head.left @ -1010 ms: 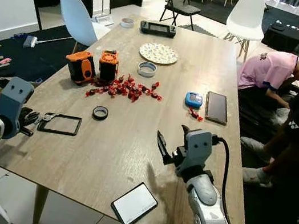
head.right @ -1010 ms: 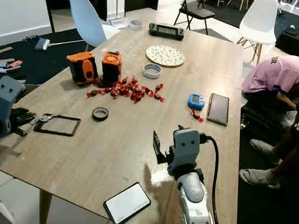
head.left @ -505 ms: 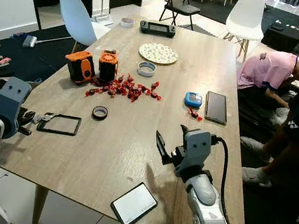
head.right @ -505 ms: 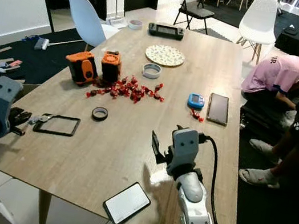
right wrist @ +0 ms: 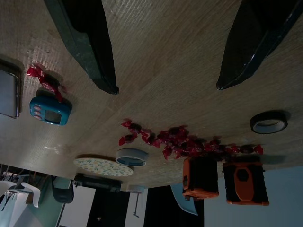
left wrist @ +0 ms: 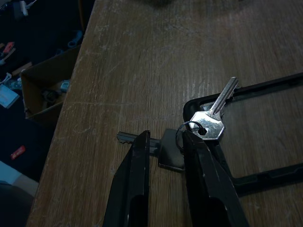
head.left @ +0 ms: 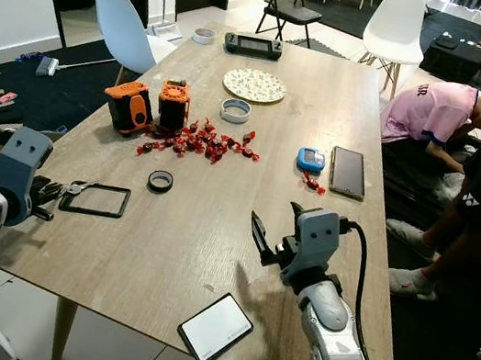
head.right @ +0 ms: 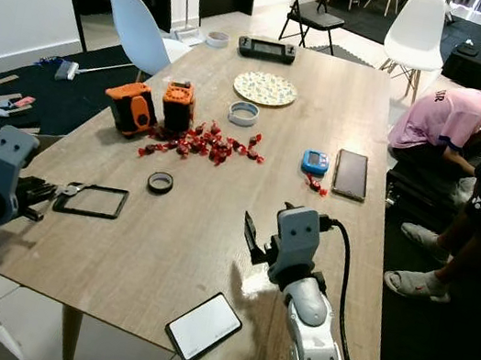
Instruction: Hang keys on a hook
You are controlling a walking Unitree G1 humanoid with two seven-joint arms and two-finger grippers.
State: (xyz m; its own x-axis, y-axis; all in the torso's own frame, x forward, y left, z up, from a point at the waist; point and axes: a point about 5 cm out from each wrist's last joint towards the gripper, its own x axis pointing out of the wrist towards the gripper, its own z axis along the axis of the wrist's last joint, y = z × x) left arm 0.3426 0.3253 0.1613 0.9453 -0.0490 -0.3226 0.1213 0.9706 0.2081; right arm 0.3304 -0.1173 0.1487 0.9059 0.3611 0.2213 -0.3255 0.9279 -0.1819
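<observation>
Where wood grains, flat metal keys (left wrist: 189, 135)

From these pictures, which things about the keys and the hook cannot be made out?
- Hook: none can be made out.
- Keys: the darker key's middle is covered by the left gripper fingers, left wrist view.
- Grip: whether the fingers pinch that key is unclear.
- Eye views: keys too small.

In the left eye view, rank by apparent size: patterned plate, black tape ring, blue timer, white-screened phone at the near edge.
1. White-screened phone, though nearness to the camera inflates it.
2. Patterned plate, close behind despite lying farther away.
3. Blue timer.
4. Black tape ring, close to the timer.
</observation>
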